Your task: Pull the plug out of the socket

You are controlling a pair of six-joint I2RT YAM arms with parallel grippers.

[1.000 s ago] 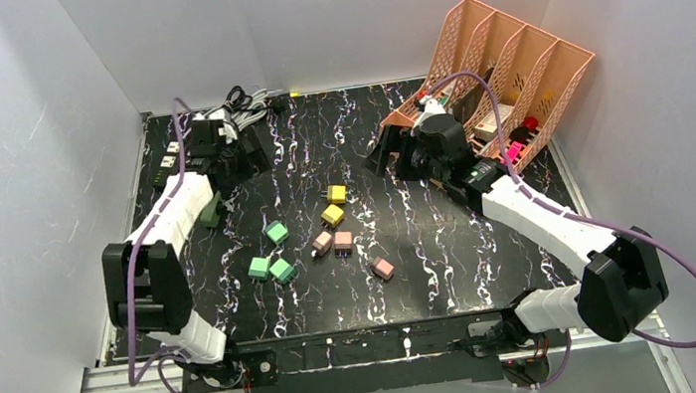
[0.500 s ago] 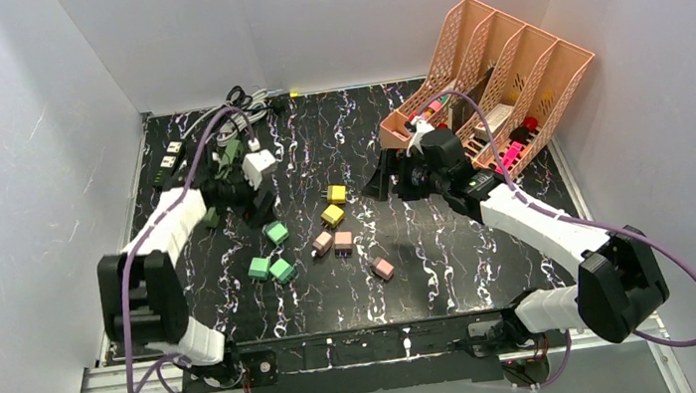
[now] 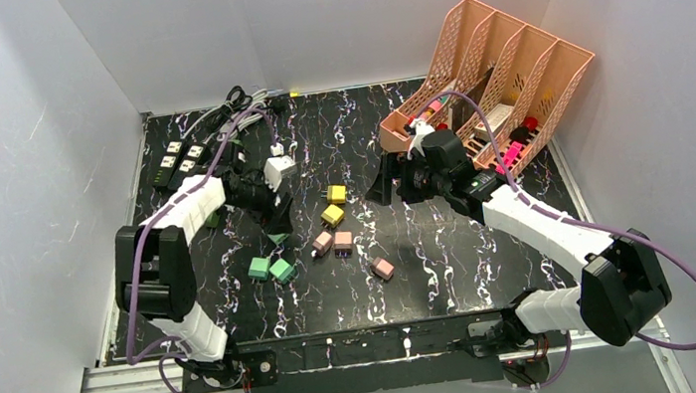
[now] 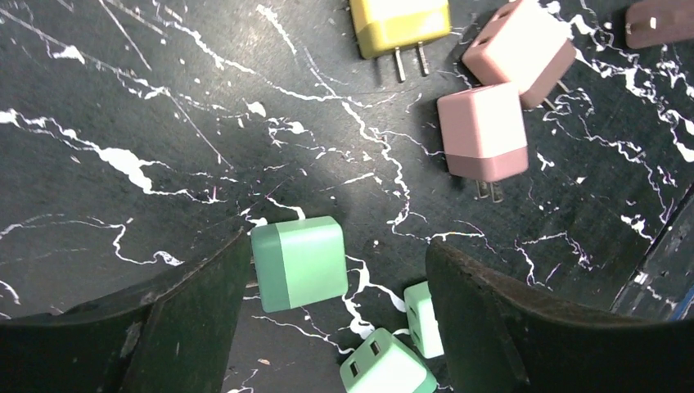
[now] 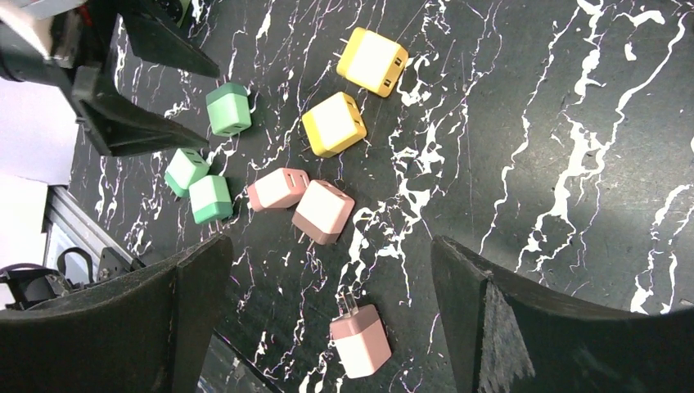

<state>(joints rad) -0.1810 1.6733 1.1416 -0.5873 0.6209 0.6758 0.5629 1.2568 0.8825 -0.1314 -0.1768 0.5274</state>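
Observation:
Loose plugs lie mid-table. A green plug [image 4: 299, 264] lies between the fingers of my left gripper [image 4: 337, 260], close against the left finger and apart from the right one; the jaws are open. In the top view, the left gripper [image 3: 275, 208] hovers over that spot and hides the plug. The socket, a black power strip [image 3: 181, 157], lies at the back left, well clear of both grippers. Whether a plug sits in it I cannot tell. My right gripper [image 3: 384, 177] hangs open and empty right of centre, above a pink plug [image 5: 360, 340].
Two more green plugs [image 3: 270, 268], two yellow plugs [image 3: 334, 204] and pink plugs [image 3: 334, 242] are scattered near the centre. A tangle of grey cables [image 3: 243, 104] lies at the back. An orange file rack [image 3: 498, 63] with small items stands at the back right.
My left arm swung from the power strip at the back left towards the centre, coming down over a green plug, and its jaws narrowed a little. The right gripper shifted slightly.

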